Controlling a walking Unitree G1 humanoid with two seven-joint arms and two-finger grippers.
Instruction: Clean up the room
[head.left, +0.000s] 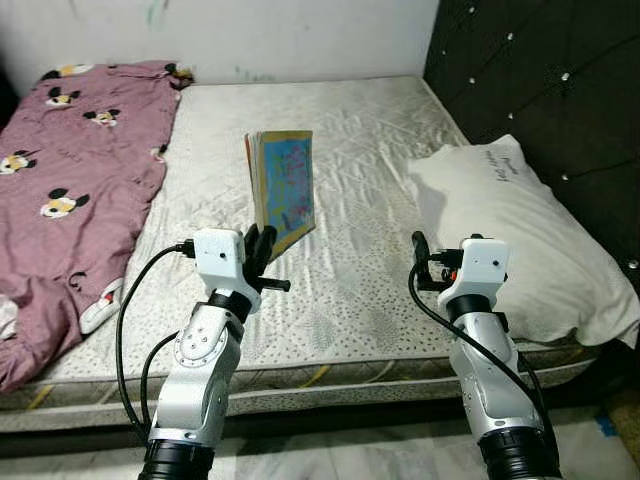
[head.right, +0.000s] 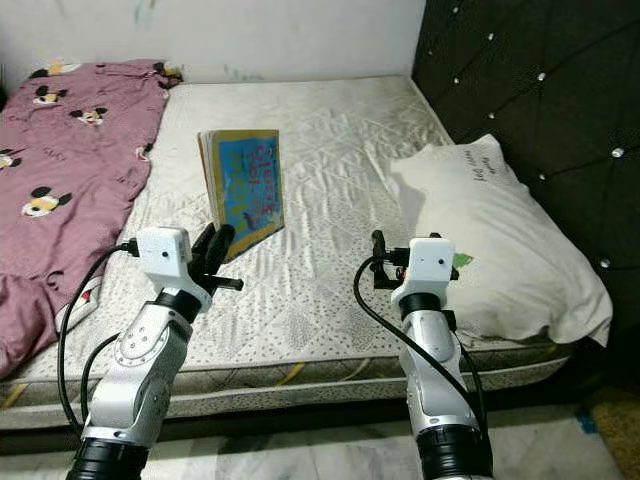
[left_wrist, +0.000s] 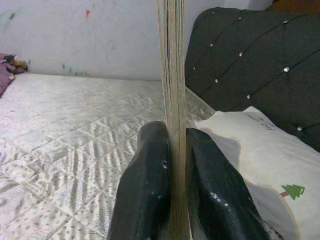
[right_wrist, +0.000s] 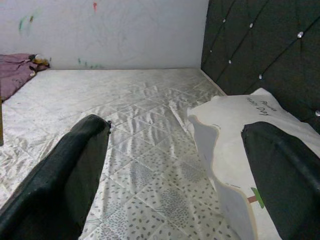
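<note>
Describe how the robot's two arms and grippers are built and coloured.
Both arms are silver metal with ribbed black cuffs near the base. Each wrist carries a white boxy housing, and black cables loop from it down along the arm. The left gripper and the right gripper each have two long, glossy black fingers.

A bed with a pale quilted mattress (head.left: 350, 150) stands against a white wall (head.left: 250, 35); a dark tufted headboard (head.left: 540, 90) rises beside it.
</note>
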